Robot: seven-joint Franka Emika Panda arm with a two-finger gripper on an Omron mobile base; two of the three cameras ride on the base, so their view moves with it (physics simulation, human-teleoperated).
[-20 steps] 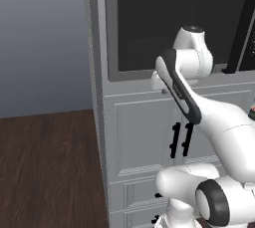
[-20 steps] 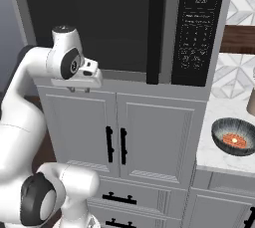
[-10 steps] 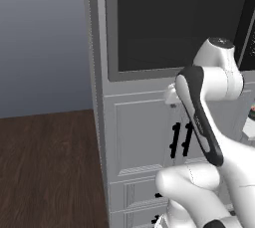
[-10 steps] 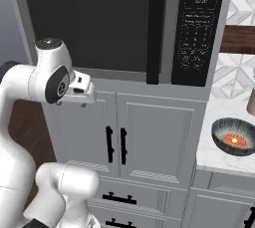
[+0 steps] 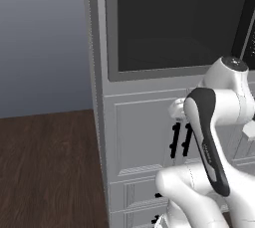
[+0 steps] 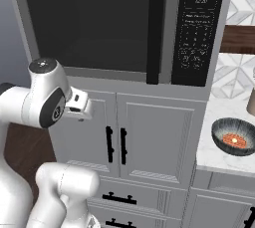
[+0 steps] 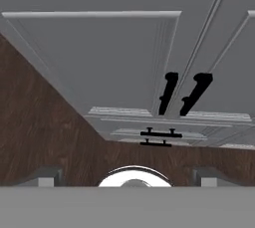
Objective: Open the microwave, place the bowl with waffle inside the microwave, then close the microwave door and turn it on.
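Partly cut off: microwave door (image 6: 94, 28) top, keypad markings illegible.

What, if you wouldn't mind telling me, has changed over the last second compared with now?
The arm has swung downward, its wrist dropping from level with the microwave door to the cabinet doors. The gripper now looks open and holds nothing. The door stays shut, and the bowl with the waffle stays on the counter.

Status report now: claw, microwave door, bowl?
Claw open, empty, facing cabinet doors. Microwave door shut. Bowl with waffle on counter.
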